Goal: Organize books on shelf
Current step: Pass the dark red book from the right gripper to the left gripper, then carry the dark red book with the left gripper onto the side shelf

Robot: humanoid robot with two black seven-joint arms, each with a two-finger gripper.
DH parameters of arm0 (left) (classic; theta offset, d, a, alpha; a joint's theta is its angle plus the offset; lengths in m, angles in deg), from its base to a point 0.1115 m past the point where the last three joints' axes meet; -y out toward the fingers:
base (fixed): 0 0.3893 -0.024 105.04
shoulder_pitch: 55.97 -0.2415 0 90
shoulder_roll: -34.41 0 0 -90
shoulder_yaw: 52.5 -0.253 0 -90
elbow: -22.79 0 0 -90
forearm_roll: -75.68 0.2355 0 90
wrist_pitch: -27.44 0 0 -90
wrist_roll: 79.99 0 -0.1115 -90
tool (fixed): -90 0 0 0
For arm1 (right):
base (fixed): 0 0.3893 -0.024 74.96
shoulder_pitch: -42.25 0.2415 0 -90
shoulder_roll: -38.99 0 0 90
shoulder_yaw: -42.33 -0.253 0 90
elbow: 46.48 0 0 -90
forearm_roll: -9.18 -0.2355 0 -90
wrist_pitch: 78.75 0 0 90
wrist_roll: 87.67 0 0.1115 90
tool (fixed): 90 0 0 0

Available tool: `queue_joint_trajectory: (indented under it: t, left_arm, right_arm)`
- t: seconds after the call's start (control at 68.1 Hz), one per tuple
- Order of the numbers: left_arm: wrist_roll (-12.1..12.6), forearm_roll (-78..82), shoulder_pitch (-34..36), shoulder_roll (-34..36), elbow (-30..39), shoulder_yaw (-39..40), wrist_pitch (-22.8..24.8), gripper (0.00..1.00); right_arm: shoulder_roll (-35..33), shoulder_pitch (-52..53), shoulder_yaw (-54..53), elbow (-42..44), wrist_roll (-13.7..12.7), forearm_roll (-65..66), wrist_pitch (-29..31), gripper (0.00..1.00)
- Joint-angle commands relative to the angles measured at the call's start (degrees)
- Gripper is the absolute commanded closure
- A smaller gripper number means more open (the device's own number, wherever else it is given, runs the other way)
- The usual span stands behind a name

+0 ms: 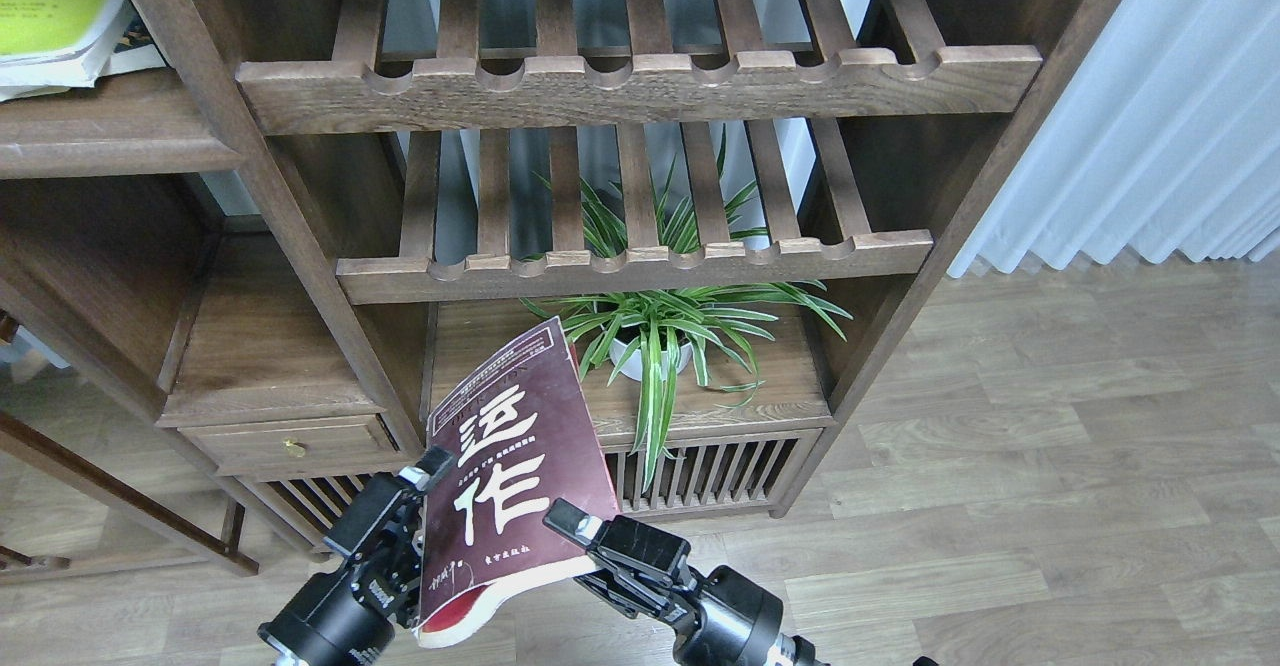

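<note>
Both tools (425, 501) (585, 536) flanking maroon book (515, 476)

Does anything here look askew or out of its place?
Yes. The maroon book is off any shelf, held tilted in the air between the left gripper and right gripper, in front of the plant. Its cover looks slightly bowed.

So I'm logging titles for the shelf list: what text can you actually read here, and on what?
"运作": big white characters on the maroon book cover.
Smaller white print above, between and below them: too small to read.
Yellow-green book, top left shelf: print blurred, unreadable.
</note>
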Motion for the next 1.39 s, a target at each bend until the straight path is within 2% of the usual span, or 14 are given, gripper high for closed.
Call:
queue_joint_trajectory:
  t: [0.0, 0.088, 0.191, 0.249, 0.294, 0.382, 0.411, 0.543, 0.69, 0.793, 0.807, 1.013, 1.145, 1.38]
  left_arm:
    - [-1.49, -0.57, 0.26, -2.26, 0.45, 0.61, 0.00, 0.97]
    - [-1.14, -0.13, 0.53, -2.71, 0.71, 0.79, 0.00, 1.00]
    - [1.85, 0.05, 0.44, -2.09, 0.71, 0.70, 0.00, 1.00]
    - [3.69, 0.05, 0.09, -1.83, 0.71, 0.79, 0.00, 1.00]
    - [4.66, 0.05, 0.00, -1.21, 0.80, 0.88, 0.00, 1.00]
    - [6.59, 0.05, -0.79, 1.59, 0.89, 0.88, 0.00, 1.00]
    - [6.77, 0.05, -0.97, 2.13, 0.98, 0.88, 0.00, 1.00]
    - [7.30, 0.05, -2.99, 8.54, 3.61, 1.05, 0.00, 1.00]
    - [8.09, 0.05, -5.97, 19.95, 8.26, 3.86, 0.00, 1.00]
    - [8.00, -0.04, -7.38, 27.00, 10.03, 8.08, 0.00, 1.00]
    - [8.00, -0.04, -7.82, 31.35, 10.73, 10.78, 0.00, 1.00]
    - [8.18, -0.04, -8.00, 42.55, 10.03, 19.15, 0.00, 1.00]
    - [8.35, 0.05, -8.00, 47.04, 9.50, 24.96, 0.00, 1.00]
    - [11.16, 0.05, -8.00, 52.93, 9.50, 32.87, 0.00, 1.00]
  right_arm:
    - [0.00, -0.15, 0.00, -0.20, -0.01, 0.27, 0.00, 0.95]
    - [0.00, -0.59, 0.00, -0.46, -0.01, 0.62, 0.00, 0.95]
    - [0.00, -0.94, 0.00, -0.46, -0.01, 0.79, 0.00, 0.94]
    - [0.00, -0.94, 0.00, -0.38, -0.01, 1.14, 0.00, 0.89]
    - [0.00, -0.94, -0.09, -0.38, -0.01, 1.58, 0.00, 0.83]
    - [0.00, -0.85, -0.18, -0.11, -0.01, 2.90, 0.00, 0.61]
    - [0.00, -0.85, -0.18, -0.02, -0.01, 3.08, 0.00, 0.57]
    - [0.00, -0.06, -0.18, 1.29, -0.01, 5.54, 0.00, 0.22]
    - [0.00, -0.06, -0.09, 1.47, -0.01, 6.24, 0.00, 0.08]
    - [0.00, -0.06, -0.09, 1.47, -0.01, 6.16, 0.00, 0.05]
    - [0.00, 0.37, 0.00, 1.47, -0.01, 6.16, 0.00, 0.05]
    - [0.00, 1.69, 0.00, 1.64, -0.01, 6.16, 0.00, 0.04]
    - [0.00, 2.40, 0.00, 2.88, -0.01, 6.16, 0.00, 0.02]
    - [0.00, 3.45, 0.00, 5.25, -0.01, 6.24, 0.00, 0.01]
